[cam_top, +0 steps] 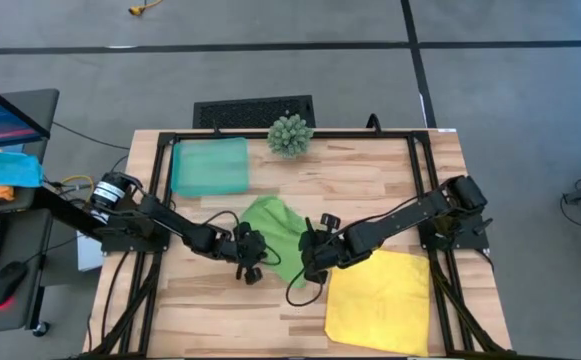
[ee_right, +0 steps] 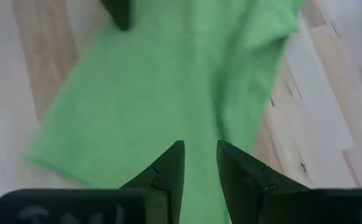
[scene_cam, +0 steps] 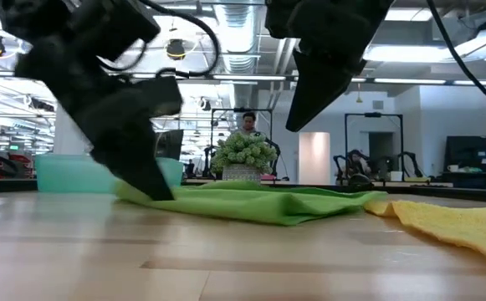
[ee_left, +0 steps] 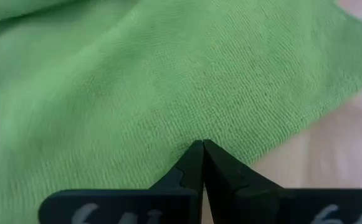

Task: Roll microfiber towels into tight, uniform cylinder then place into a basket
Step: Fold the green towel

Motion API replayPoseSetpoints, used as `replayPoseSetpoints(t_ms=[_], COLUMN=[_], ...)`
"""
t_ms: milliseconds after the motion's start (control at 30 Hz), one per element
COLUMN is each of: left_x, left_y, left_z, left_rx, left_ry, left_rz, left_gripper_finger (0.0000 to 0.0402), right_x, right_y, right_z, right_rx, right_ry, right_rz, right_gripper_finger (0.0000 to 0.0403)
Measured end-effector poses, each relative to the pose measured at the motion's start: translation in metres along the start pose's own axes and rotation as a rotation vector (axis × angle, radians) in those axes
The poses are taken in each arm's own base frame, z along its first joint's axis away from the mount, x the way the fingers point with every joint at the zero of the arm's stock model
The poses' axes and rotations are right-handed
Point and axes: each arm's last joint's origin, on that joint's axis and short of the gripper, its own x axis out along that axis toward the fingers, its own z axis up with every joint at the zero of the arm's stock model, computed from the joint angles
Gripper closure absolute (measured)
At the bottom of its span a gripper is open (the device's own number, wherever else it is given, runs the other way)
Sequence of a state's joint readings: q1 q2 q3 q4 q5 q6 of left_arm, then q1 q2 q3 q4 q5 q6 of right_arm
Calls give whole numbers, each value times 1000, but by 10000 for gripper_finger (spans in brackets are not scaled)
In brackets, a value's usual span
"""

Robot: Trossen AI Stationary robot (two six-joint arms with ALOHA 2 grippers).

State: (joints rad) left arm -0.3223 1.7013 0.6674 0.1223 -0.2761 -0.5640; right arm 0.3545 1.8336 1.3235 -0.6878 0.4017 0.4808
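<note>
Found the job barely begun. Saw no rolled towel anywhere, and nothing in the basket (cam_top: 210, 167).

Saw the green towel (cam_top: 278, 228) lying loose and rumpled on the surface (cam_top: 370, 180), right between the two sets of jaws. Looked partly folded over on itself, but not rolled into a tube.

Followed the left arm (cam_top: 170, 228) down to the left jaws. Found them squeezed fully shut, with the tips down on the edge of the green towel. Could not tell if a bit of cloth was pinched between them or only pressed under them.

Followed the right arm (cam_top: 400, 215) to the right jaws. Found them about half open, with nothing held in the gap. Saw them hanging a little above the green towel, on the far side from the left jaws, not touching it.

Saw the yellow towel (cam_top: 380, 300) spread flat just beside the right jaws, on the side away from the green one. Looked untouched, not folded at all.

Spotted the basket well apart from both sets of jaws, out past the left ones near the far edge.

Judged nearly all the work still left: roll the green towel tight, put it in the basket, then do the same with the yellow one.
</note>
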Motion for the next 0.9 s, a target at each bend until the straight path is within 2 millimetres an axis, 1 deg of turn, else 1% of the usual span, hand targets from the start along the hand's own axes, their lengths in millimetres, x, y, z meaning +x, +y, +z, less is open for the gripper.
replayPoseSetpoints(t_ms=[100,233,367,467,533,600,667,767,833,900], left_x=[-9,-23,-43,-62,-74,-85,-91,-92,-87,-82], left_y=[-2,-4,-2,3,0,-1,-7,-23,-35,-48], left_z=[-6,-15,-19,-18,-7,-2,4,13,16,19], left_rx=[81,184,283,368,367,354,342,296,252,212], left_ry=[68,229,370,479,477,482,441,296,206,121], left_rz=[3,39,159,298,359,424,442,389,317,229], left_gripper_finger=[402,402,402,402,401,401,402,402,402,402], right_x=[1,4,7,9,11,13,16,23,26,31], right_y=[-4,-9,-16,-22,-26,-29,-32,-34,-36,-35], right_z=[1,2,5,8,9,11,11,11,9,12], right_rx=[5,31,55,99,110,119,121,124,115,114], right_ry=[10,14,4,-2,1,5,16,23,50,37], right_rz=[-9,-27,-55,-81,-87,-94,-103,-111,-122,-120], right_gripper_finger=[285,285,285,285,285,285,285,285,285,285])
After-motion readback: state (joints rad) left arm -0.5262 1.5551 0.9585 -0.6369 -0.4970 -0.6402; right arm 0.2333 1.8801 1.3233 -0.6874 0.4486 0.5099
